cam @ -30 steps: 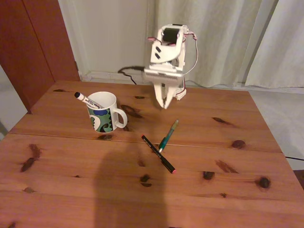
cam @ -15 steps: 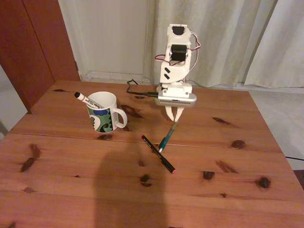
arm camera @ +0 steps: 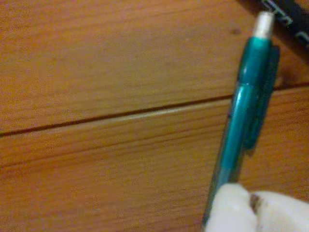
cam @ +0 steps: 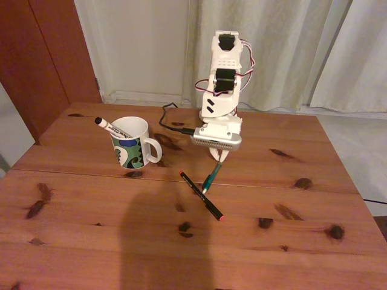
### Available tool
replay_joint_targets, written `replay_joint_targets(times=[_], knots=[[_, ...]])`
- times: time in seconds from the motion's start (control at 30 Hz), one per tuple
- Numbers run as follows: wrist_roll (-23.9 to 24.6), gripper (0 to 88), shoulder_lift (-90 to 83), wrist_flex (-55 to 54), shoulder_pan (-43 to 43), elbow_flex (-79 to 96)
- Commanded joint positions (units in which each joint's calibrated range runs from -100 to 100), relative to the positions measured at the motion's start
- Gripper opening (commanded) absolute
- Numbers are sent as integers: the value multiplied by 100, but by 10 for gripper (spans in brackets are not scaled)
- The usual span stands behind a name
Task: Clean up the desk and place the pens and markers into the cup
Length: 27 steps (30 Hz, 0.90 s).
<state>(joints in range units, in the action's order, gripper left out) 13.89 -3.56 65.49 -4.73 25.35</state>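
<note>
The gripper (cam: pixel 218 156) is down at the far end of the teal-green pen (cam: pixel 211 176), which lies on the desk (cam: pixel 290 241) running from the jaws toward the camera, its near tip beside the black pen (cam: pixel 201 194). The jaws are shut and do not pinch it.

Desk (arm camera: pixel 96 72) — smooth, faintly shiny wood; teal pen (arm camera: pixel 241 125) — glossy translucent plastic; cup (cam: pixel 134 145) — glazed ceramic.
</note>
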Motion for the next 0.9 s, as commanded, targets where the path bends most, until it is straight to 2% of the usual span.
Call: replay_joint_targets(times=[0.0,0.37,0.57,0.87], knots=[[124,8,29,-308,-13,-299],[103,22,410,-394,-22,-299],[14,127,385,-394,-134,-136],[4,127,368,-403,-166,251]])
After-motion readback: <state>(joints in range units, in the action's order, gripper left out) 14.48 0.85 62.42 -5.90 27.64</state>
